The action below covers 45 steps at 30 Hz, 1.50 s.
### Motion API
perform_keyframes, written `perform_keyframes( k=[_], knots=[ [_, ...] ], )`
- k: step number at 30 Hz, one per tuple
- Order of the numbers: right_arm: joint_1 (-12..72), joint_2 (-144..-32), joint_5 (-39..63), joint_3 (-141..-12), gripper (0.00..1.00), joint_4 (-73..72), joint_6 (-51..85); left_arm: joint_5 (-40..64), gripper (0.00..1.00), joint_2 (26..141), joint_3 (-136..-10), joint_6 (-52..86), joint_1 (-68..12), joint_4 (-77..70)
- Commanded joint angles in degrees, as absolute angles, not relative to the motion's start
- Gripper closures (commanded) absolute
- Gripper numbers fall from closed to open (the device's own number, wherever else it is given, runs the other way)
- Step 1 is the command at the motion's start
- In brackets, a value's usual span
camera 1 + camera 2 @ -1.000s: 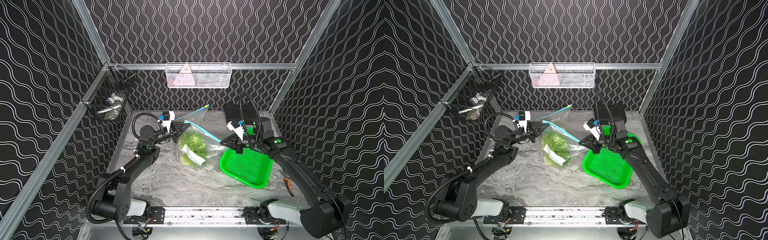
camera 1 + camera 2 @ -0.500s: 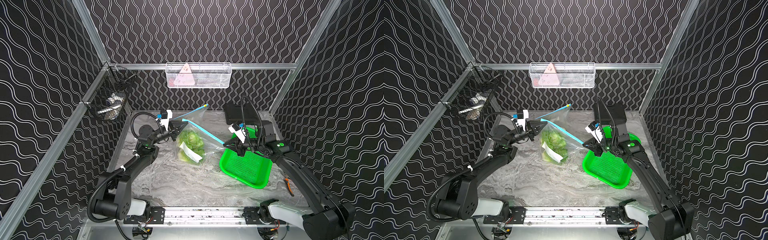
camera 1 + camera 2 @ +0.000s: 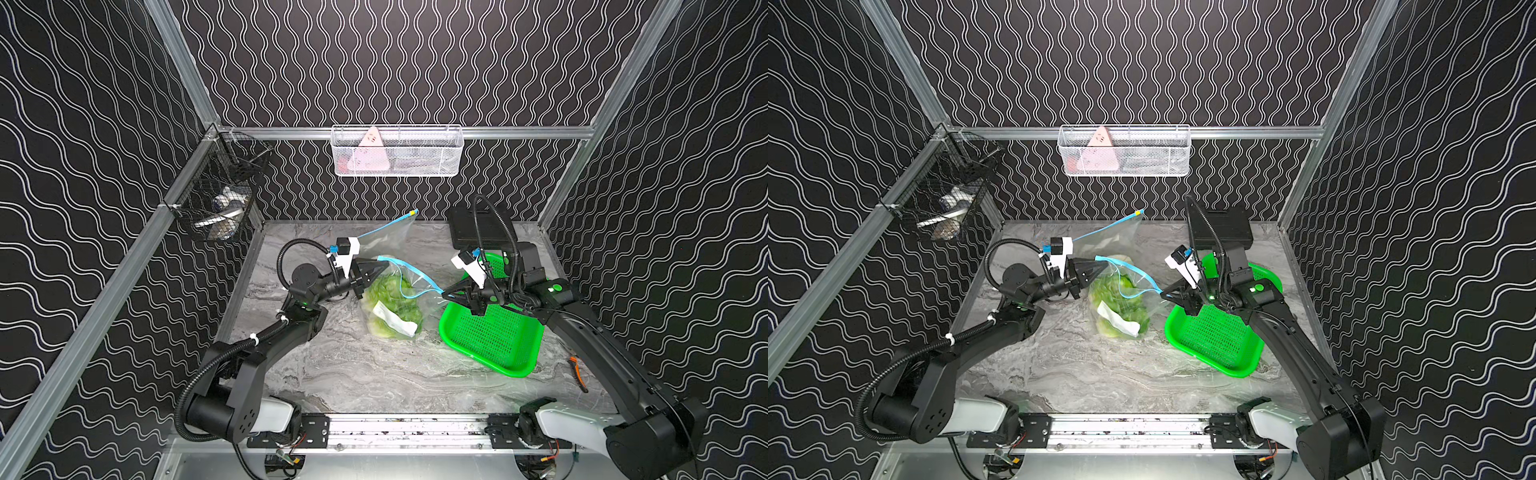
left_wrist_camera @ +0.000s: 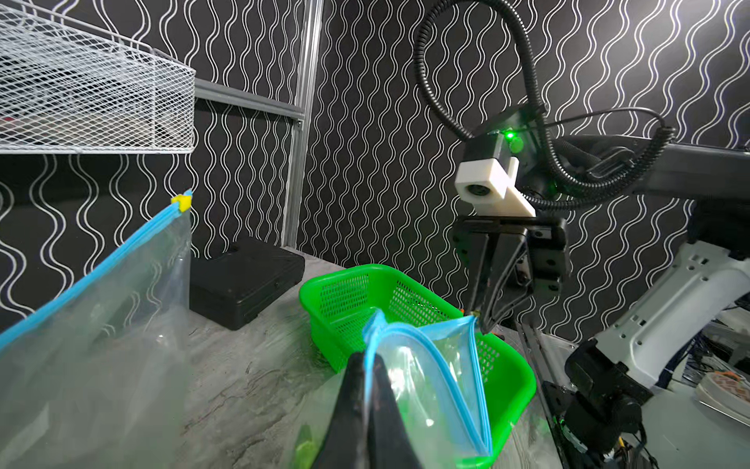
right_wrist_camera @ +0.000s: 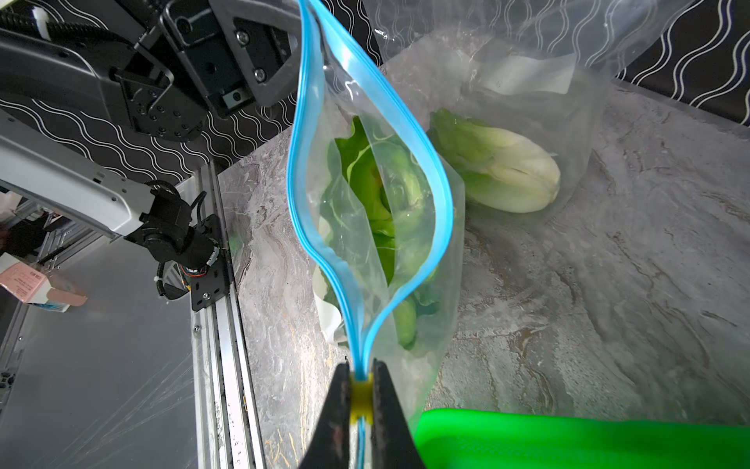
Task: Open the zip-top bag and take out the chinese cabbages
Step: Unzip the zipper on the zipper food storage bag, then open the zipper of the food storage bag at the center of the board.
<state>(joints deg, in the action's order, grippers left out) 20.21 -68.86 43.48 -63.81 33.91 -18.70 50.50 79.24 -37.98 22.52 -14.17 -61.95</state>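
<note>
Both hands are on it! The left hand (image 3: pixel 384 266) is clenched on one end of the blue zip track of the clear plastic zip-top bag (image 3: pixel 409 291). Across from it, the right hand (image 3: pixel 444 294) is clamped tight on the small yellow slider (image 5: pixel 361 400) at the opposite end. The bag hangs stretched between them, and its bottom appears to rest on the grey marbled table (image 3: pixel 353 374).

In the right wrist view the mouth is open: the two blue lips bow apart into a leaf-shaped gap. Through that gap are the light-green, crinkle-leaved chinese cabbages (image 5: pixel 377 191), down inside the bag. A white paper label (image 3: pixel 392 322) shows through the plastic low on the bag.

The right hand sits just over the near corner of the bright green perforated plastic basket (image 3: pixel 478 359), which lies on the table beside the bag.

Behind the left hand a second clear bag (image 3: pixel 388 239) with its own blue zip stands tilted. A white-stemmed cabbage head (image 5: pixel 507 170) lies on the table under clear film there; I cannot tell which bag holds it.
</note>
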Motion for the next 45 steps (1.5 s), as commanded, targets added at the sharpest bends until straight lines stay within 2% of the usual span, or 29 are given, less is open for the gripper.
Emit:
perform_keyframes(
  k=[1, 4, 7, 11, 14, 19, 28, 30, 33, 34, 36, 39, 40, 41, 43, 45],
  knots=[
    [20.28, -68.56, 44.19, -64.38, 0.85, 35.08, -20.31, 50.21, 1.0, 78.28, -37.77, 19.59, -14.29, -61.25],
    [20.34, -65.37, 42.04, -63.74, 0.57, 34.93, -20.55, 50.79, 1.0, 78.59, -38.12, 19.56, -14.25, -61.51],
    [20.31, -61.86, 41.43, -63.67, 0.46, 32.67, -19.03, 51.48, 1.0, 79.27, -37.94, 20.61, -14.28, -63.43],
    [20.33, -60.78, 39.37, -66.01, 0.44, 29.3, -15.58, 52.03, 1.0, 79.2, -37.9, 20.92, -14.31, -63.98],
    [20.41, -65.02, 38.77, -70.12, 0.45, 30.13, -13.59, 52.33, 1.0, 78.73, -38.05, 20.87, -14.29, -63.77],
    [21.75, -73.29, 38.58, -73.88, 0.35, 31.77, -16.32, 52.77, 1.0, 78.17, -38.02, 21.02, -14.32, -63.37],
    [23.05, -83.8, 40.87, -76.84, 0.36, 31.7, -19.23, 52.74, 1.0, 78.27, -38.01, 22.46, -14.39, -64.07],
    [23.12, -84.73, 42.61, -76.85, 0.41, 32.28, -20.08, 52.98, 1.0, 78.14, -38.37, 22.8, -14.37, -63.99],
    [23.24, -85.17, 45.73, -77.09, 0.63, 32.99, -20.27, 52.46, 1.0, 77.96, -38.85, 22.91, -14.36, -62.74],
    [23.27, -84.84, 45.97, -76.89, 0.75, 32.35, -19.44, 52.37, 0.97, 78.04, -39.25, 23.74, -14.39, -62.15],
    [23.26, -84.18, 45.12, -75.97, 1.0, 29.87, -15.99, 51.52, 0.69, 78.15, -40.2, 24.78, -14.33, -60.13],
    [23.58, -82.53, 41.73, -73.08, 1.0, 23.08, -7.51, 48.16, 0.24, 76.48, -40.88, 23.57, -14.63, -55.08],
    [23.64, -81.81, 39.56, -71.56, 1.0, 20.0, -3.77, 46.61, 0.11, 75.39, -41.41, 22.91, -14.84, -51.9],
    [24.0, -81.04, 36.03, -69.74, 1.0, 16.72, -0.11, 43.42, 0.02, 73.9, -42.12, 22.68, -15.47, -46.87],
    [25.14, -79.16, 30.11, -66.73, 1.0, 12.18, 4.95, 38.01, 0.01, 70.67, -44.64, 20.43, -16.88, -34.81],
    [25.75, -76.97, 24.16, -62.95, 1.0, 7.39, 9.69, 27.7, 0.01, 66.49, -47.28, 18.06, -19.58, -20.95]
  ],
)
